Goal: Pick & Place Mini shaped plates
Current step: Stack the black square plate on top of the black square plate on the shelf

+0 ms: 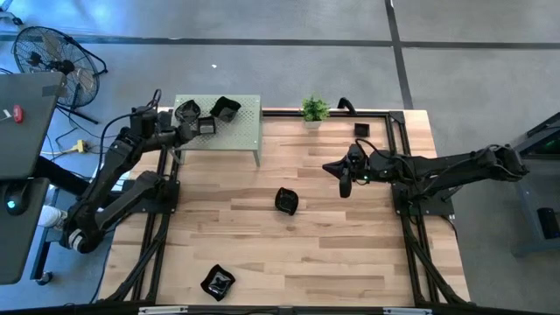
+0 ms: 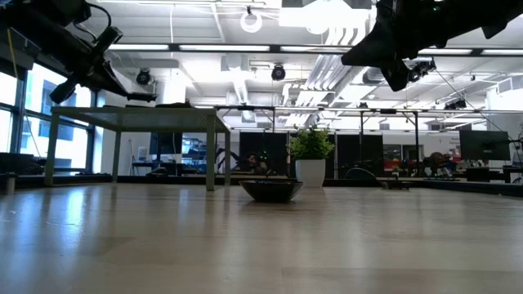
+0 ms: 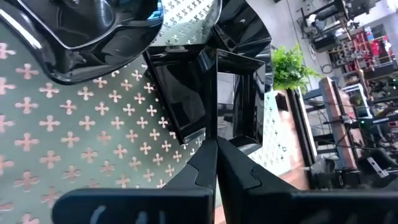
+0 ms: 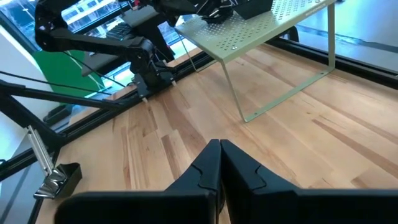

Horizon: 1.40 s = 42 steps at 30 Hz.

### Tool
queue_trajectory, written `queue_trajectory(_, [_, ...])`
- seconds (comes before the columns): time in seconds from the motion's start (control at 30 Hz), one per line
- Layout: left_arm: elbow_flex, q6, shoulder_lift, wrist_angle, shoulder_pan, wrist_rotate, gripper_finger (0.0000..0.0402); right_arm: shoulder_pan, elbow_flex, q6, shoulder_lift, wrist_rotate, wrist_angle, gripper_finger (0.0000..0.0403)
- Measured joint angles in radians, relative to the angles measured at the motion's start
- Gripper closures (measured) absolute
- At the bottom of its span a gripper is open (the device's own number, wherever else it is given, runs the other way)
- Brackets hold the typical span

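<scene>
Over the green perforated shelf (image 1: 234, 133) at eleven o'clock, my left gripper (image 1: 194, 128) pinches a glossy black square plate (image 3: 186, 99) by its rim. Two more plates (image 1: 225, 108) sit there. My right gripper (image 1: 345, 185) hangs closed, empty. Another plate (image 1: 286, 200) lies mid-table, one (image 1: 217, 282) at seven o'clock; bare wood surrounds them.

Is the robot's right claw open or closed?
Closed. The right gripper hangs over the wooden table with its two dark fingers pressed together, holding nothing.
</scene>
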Motion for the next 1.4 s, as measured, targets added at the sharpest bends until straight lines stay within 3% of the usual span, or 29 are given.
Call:
queue_trajectory(0.43, [0.0,-0.137,0.0,-0.004,0.004,-0.054,0.0398,0.0,0.0,-0.007,0.0,0.019,0.0,0.0401])
queue_trajectory(1.03, [0.0,-0.136,0.001,0.017,0.004,-0.067,0.0337,0.0,0.0,-0.007,0.0,0.02,0.0,0.0399])
queue_trajectory(1.17, [0.0,-0.13,0.004,0.045,0.004,-0.067,0.0346,0.0,0.0,-0.007,0.0,0.03,0.0,0.0401])
queue_trajectory(1.4, [0.001,-0.128,0.02,0.057,0.004,-0.07,0.0397,0.0,0.0,-0.006,0.0,0.037,0.0,0.0397])
